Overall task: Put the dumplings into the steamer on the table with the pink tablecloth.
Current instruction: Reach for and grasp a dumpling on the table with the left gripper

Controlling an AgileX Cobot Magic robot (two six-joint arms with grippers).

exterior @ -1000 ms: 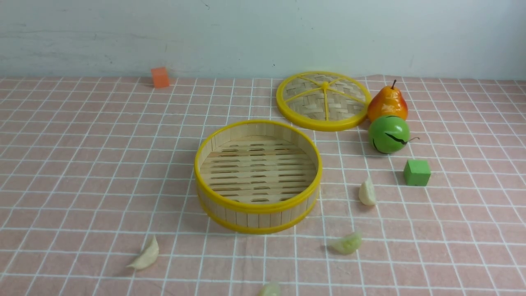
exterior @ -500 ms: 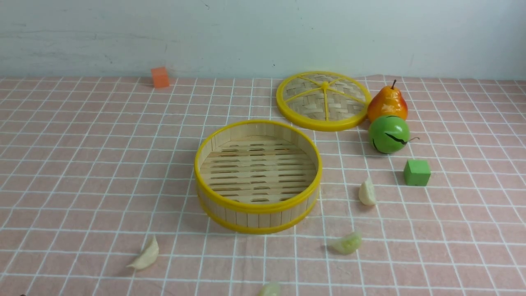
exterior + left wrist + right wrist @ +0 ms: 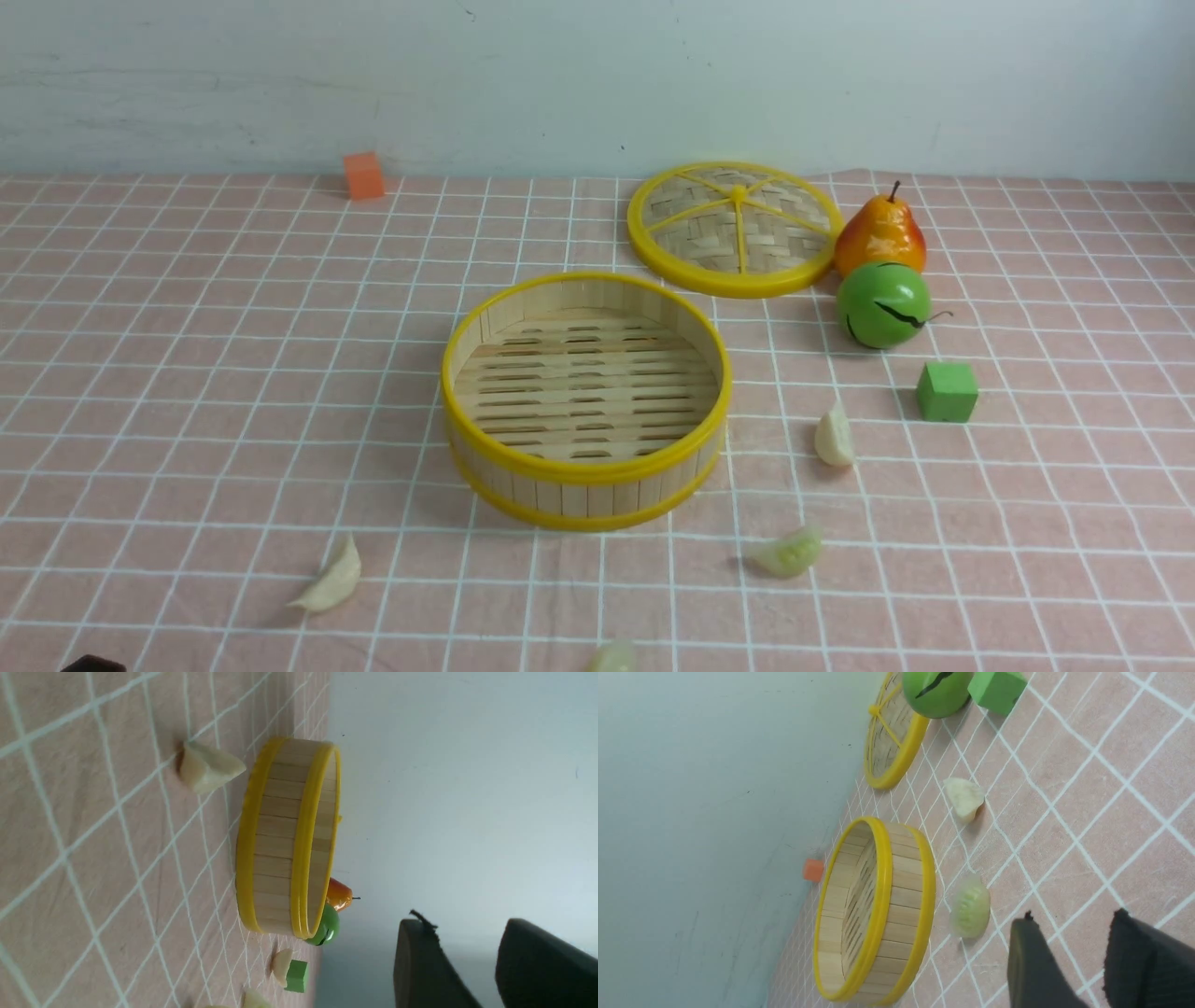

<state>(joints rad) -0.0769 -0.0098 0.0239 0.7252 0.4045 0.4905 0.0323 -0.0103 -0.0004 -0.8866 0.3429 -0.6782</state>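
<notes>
The steamer (image 3: 586,474) stands empty in the middle of the pink tablecloth (image 3: 187,373). Four dumplings lie on the cloth around it: one at the front left (image 3: 329,581), a pale green one at the front right (image 3: 789,553), a white one to the right (image 3: 834,437), and one at the front edge (image 3: 613,658). My left gripper (image 3: 462,924) is open and empty, low and left of the steamer (image 3: 275,835), with the front-left dumpling (image 3: 205,767) ahead. My right gripper (image 3: 1073,917) is open and empty above the cloth, near the pale green dumpling (image 3: 970,905) and the steamer (image 3: 903,905).
The woven yellow-spoked lid (image 3: 733,229) lies at the back right. A pear (image 3: 879,233), a green apple (image 3: 883,304) and a green cube (image 3: 947,392) stand to the right. An orange cube (image 3: 363,175) sits at the back left near the wall.
A dark tip of my left gripper has come into the front view's bottom left corner. The steamer and dumplings have not moved.
</notes>
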